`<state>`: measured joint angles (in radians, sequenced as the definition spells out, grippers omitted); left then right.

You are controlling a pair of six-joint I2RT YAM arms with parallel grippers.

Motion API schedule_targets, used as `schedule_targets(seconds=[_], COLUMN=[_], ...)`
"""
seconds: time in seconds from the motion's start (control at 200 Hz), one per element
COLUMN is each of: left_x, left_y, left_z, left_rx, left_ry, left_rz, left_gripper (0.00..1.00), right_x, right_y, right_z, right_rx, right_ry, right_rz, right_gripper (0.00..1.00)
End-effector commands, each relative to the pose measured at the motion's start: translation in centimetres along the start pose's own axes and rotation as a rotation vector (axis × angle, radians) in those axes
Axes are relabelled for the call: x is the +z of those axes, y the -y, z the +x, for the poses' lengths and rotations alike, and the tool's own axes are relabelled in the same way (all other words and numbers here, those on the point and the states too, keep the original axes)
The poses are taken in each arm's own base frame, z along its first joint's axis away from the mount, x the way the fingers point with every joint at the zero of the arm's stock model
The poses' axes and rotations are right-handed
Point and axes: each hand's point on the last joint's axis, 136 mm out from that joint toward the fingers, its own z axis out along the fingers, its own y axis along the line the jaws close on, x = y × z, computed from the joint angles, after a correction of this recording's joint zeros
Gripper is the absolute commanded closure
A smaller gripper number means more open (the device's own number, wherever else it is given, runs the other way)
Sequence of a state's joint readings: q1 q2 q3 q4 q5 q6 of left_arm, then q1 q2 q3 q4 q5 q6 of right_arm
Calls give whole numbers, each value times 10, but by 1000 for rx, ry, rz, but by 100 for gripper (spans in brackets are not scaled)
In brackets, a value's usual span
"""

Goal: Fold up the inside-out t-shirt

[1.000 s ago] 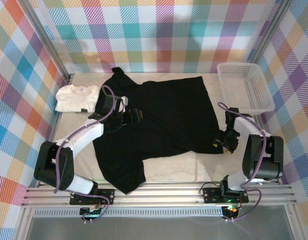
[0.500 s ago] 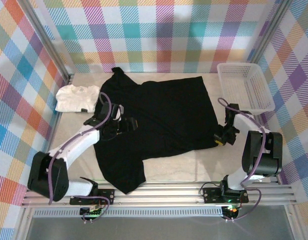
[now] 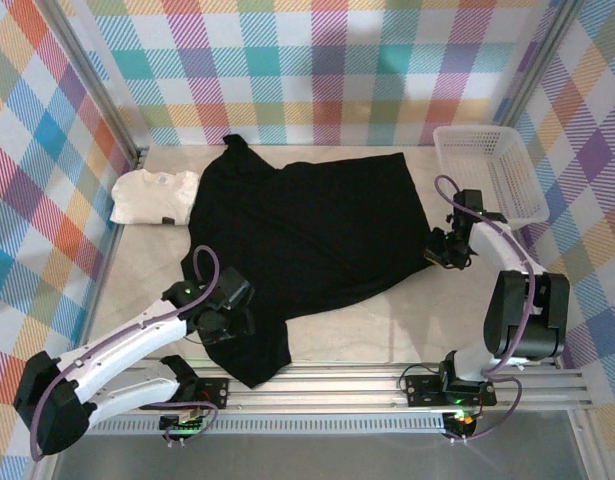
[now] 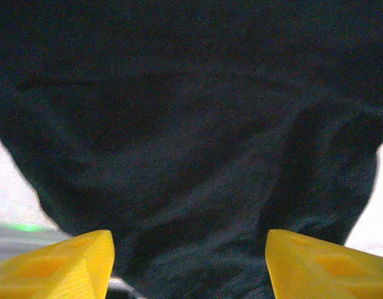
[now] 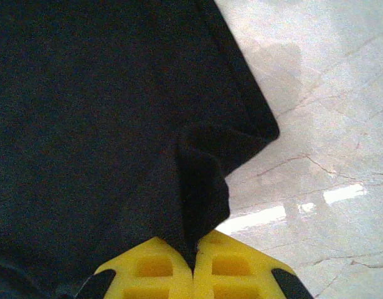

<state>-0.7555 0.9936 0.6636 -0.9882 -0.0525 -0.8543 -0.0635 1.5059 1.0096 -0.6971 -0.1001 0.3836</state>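
You have, in order of size: a table [image 3: 387, 335], pale and marbled. A t-shirt [image 3: 307, 225], black, is spread flat mid-table with its long axis left to right, sleeves toward your left arm and hem toward your right. A basket [image 3: 482, 130], white, sits at the far right. A white shirt [image 3: 152, 195], folded, lies just beside the black one's far-left edge. The left gripper [image 3: 227, 318] hangs over the near sleeve, jaws apart, with cloth straight ahead. The right gripper [image 3: 442, 248] has its jaws closed on a pinch of hem. Your right wrist view makes that pinched fold plain; from above it is too small to read.
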Motion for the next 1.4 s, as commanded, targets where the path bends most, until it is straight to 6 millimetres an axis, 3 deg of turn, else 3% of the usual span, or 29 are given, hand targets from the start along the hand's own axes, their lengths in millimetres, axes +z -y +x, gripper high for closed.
schedule_targets(seconds=[0.0,0.135,0.315,0.405,0.505,0.67,0.84,1.075,1.275,1.4], left_x=[12,24,35,30,23,21,29,30,25,32], left_y=[-8,34,53,62,58,23,38,32,22,34], left_z=[6,-13,-35,-41,-40,-34,-51,-126,-232,-295], left_rx=[-40,-24,33,64,85,86,86,-69,-186,-173], left_ry=[-18,-12,-16,-16,-24,4,49,180,344,376], left_rz=[-54,78,90,94,73,-39,29,125,130,112], left_gripper=[33,31,29,29,29,30,29,28,27,26], right_x=[-13,-17,-21,-19,-15,-8,-4,-2,4,9], right_y=[-20,-22,-20,-21,-23,-24,-22,-24,-15,-11], right_z=[-7,-14,-28,-30,-30,-26,-23,-18,-10,-3], right_rx=[-47,-57,-66,-61,-57,-64,-70,-73,-68,-66], right_ry=[59,80,113,108,94,75,60,53,31,10], right_rz=[-94,-88,-52,-52,-63,-58,-50,-58,-28,-18], right_gripper=[97,97,96,96,96,96,96,96,96,96])
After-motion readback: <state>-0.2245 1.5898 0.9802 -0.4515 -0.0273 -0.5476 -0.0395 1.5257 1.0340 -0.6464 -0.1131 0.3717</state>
